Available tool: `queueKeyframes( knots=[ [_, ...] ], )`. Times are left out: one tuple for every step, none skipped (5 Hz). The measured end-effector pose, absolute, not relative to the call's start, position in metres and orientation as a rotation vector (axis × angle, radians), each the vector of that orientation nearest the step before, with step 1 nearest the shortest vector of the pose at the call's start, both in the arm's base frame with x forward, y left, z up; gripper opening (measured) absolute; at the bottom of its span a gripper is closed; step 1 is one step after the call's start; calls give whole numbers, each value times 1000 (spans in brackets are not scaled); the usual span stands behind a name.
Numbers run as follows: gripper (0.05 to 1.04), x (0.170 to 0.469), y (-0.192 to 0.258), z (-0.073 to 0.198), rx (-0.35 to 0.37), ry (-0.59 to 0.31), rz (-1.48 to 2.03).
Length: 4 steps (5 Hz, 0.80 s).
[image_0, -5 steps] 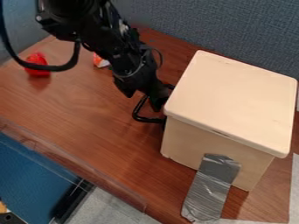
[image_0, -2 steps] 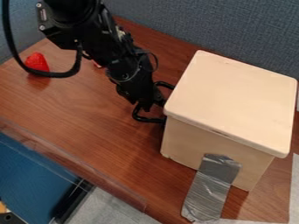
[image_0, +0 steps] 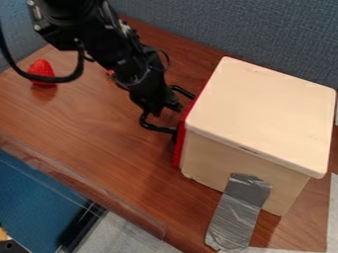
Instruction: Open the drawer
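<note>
In the camera view, the black arm [image_0: 119, 57] slants from the upper left over the counter [image_0: 99, 138]; its end effector [image_0: 165, 107] is at the black handle [image_0: 158, 129] of the drawer [image_0: 178, 148], whether open or closed I cannot tell. The drawer's red front projects slightly from the pale box [image_0: 264, 113]. Grey tape [image_0: 239, 212] joins box and counter. A red object [image_0: 42, 69] lies near the view's left edge.

Layout of the work surface: the box [image_0: 261, 113] sits on the table [image_0: 99, 128] at right of the frame, its handle [image_0: 157, 128] at its left side near centre, the tape [image_0: 239, 212] running from its lower front onto the table, and the strawberry [image_0: 41, 70] lying at upper left.
</note>
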<state>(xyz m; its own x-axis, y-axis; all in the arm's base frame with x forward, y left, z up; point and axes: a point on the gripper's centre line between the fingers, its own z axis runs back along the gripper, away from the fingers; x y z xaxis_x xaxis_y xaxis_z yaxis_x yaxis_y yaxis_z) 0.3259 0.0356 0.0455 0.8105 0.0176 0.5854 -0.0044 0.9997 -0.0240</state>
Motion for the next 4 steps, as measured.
queueKeyframes(
  knots=[
    [138, 324, 48, 51, 21, -636, 27],
    [129, 322, 67, 52, 42, -644, 70],
    [118, 318, 84, 51, 65, -639, 108],
    [117, 320, 98, 43, 78, -617, 140]
  ],
)
